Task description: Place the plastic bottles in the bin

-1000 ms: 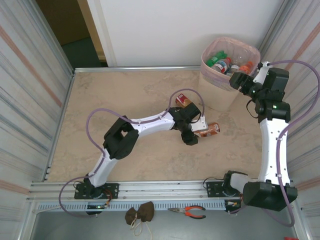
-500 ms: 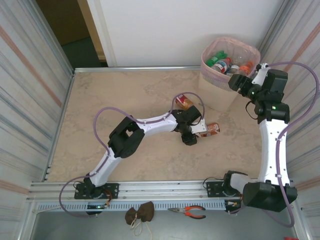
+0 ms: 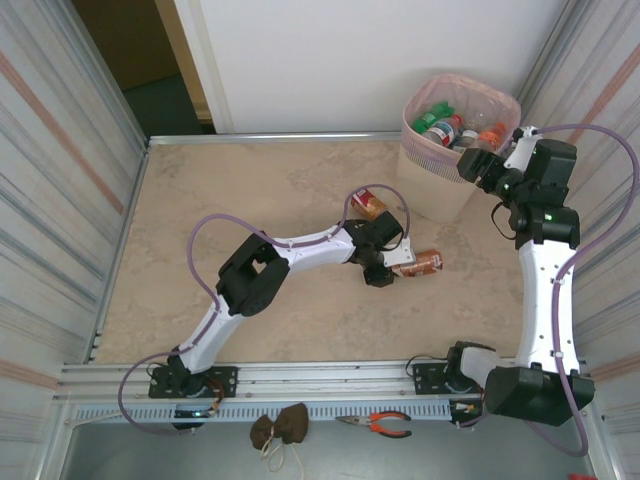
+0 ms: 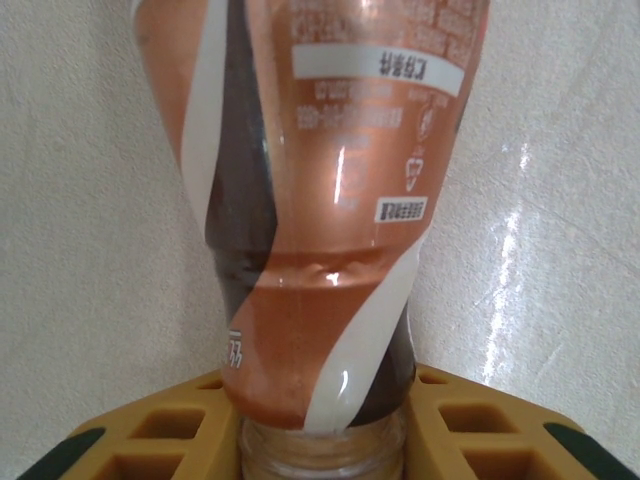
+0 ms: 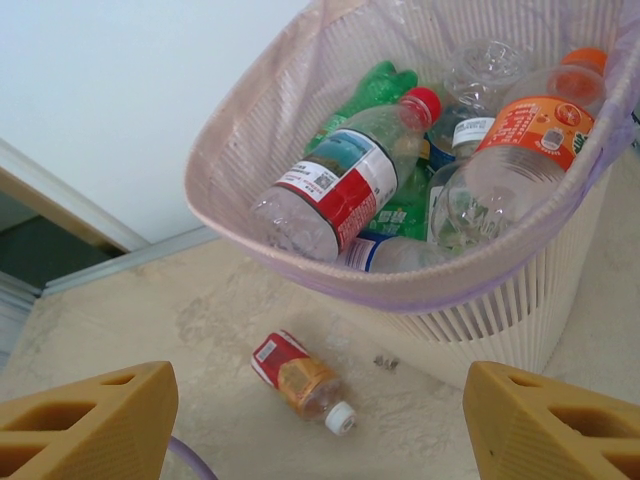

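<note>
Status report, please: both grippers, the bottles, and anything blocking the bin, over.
Left gripper shut on brown-orange bottle lying on table. Right gripper open, empty, by bin. Red-labelled bottle loose on table. Nothing seen blocking bin.

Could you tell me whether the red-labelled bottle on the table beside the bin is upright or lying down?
Lying down: the red-labelled bottle rests on its side on the table, with its white cap level with its body.
</note>
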Robot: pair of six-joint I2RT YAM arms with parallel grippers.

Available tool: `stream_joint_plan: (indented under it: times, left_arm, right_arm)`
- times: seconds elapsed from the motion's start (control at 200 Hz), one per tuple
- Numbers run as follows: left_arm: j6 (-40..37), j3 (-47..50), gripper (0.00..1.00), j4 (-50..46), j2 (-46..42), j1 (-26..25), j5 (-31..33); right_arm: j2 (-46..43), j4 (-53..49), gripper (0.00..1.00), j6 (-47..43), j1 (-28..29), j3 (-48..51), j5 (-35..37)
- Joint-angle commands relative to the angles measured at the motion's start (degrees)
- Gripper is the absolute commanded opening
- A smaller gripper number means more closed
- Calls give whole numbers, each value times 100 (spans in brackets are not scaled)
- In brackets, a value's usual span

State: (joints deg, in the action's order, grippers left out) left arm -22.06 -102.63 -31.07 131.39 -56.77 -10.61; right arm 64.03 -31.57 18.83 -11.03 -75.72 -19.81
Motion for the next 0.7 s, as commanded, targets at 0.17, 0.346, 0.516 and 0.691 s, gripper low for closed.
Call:
stream_joint_plan:
  times: [0.17, 0.346, 0.516, 0.691]
  left_arm:
    - [-6, 306, 25, 148, -367, -53, 67]
    - [42, 664, 24, 467, -821, -36, 91]
    - [184, 1010, 23, 743, -1183, 22, 82]
    - [495, 1383, 21, 1137, -1741, 209, -210]
  right_arm:
    - [-133, 164, 73, 89, -31, 60, -216]
    - [-129, 198, 73, 130, -18, 85, -271]
    - [-158, 219, 73, 134, 4, 85, -310]
    - [-174, 328, 73, 182, 21, 72, -480]
